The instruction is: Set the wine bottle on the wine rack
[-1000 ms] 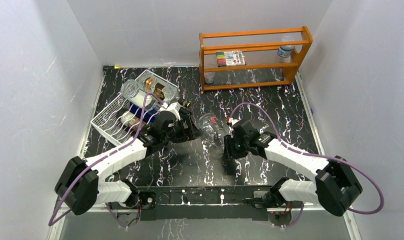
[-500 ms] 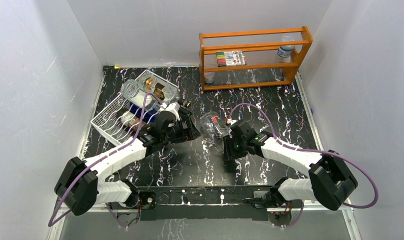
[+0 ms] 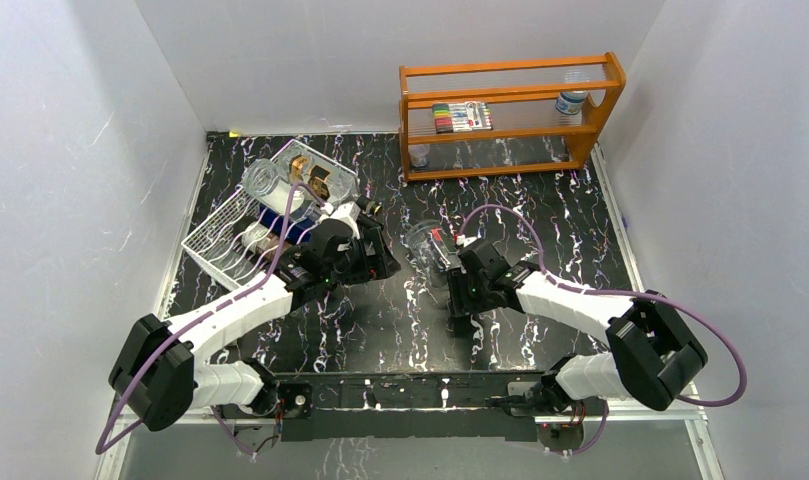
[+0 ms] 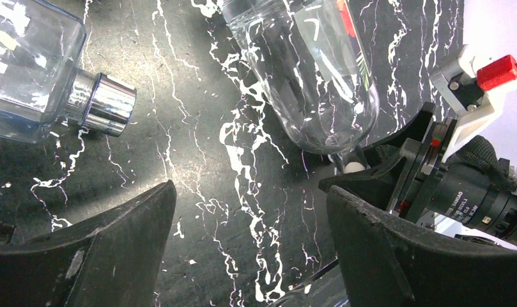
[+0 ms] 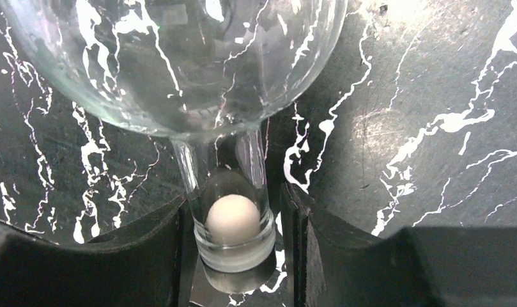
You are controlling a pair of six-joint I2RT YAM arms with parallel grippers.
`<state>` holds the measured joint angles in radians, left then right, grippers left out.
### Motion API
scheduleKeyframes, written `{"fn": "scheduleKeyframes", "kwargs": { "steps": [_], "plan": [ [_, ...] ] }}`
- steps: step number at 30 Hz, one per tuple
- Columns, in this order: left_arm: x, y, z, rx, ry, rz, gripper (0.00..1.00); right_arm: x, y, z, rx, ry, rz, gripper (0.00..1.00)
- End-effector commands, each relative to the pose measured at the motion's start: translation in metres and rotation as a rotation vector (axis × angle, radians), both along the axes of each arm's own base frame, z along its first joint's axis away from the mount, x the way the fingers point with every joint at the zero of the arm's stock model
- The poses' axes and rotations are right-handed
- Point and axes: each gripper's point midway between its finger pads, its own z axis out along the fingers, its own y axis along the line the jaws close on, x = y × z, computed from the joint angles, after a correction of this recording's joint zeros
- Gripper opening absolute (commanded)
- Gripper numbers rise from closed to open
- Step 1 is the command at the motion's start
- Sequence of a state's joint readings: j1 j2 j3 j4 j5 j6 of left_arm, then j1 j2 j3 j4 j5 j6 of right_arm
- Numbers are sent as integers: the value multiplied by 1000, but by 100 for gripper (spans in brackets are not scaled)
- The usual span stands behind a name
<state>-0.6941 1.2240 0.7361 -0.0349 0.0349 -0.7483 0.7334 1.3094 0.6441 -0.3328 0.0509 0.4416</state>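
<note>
— Overhead, item: bottle?
— Lying mid-tabletop, between left hand and right hand; rack apart, leftward.
— Left wrist?
— Fingers spread wide, empty.
— Right wrist?
— Fingers slightly parted around bottle neck.

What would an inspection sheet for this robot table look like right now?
Surface: black marbled table.
Job's things: clear wine bottle lying mid-table; white wire rack at left, holding other bottles.
Clutter: orange shelf at back with markers and a small container.
Grippers: left gripper open, empty; right gripper loosely around the bottle's neck.
Cables: purple cables loop off both arms.
Surroundings: white walls.
</note>
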Motion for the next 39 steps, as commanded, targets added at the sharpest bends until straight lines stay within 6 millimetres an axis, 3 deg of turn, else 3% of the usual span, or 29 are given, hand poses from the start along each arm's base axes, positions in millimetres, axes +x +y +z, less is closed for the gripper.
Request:
{"fn": "scheduleKeyframes", "kwargs": {
  "steps": [1,8,18,27,29,31,32,34,39],
  "plan": [
    [5,1,22,1,-52,3,87,22,11,11,27,-74,-9,60],
    [6,3,23,9,-58,9,87,39,16,12,10,-137,16,69],
    [4,4,33,-4,-65,8,88,56,15,0,0,-211,-37,66],
    [1,8,31,-2,-64,19,88,55,6,-14,-35,-213,-56,63],
    [1,9,31,2,-66,20,88,55,4,-15,-36,-221,-56,59],
    [1,10,31,7,-68,22,88,56,5,-13,-29,-233,-53,48],
    [1,10,32,8,-70,22,88,57,5,-13,-26,-240,-52,37],
    [2,11,33,11,-74,25,88,59,4,-8,-19,-263,-60,3],
    [2,14,42,2,-93,35,88,66,3,17,31,-360,-74,0]
  ]
}}
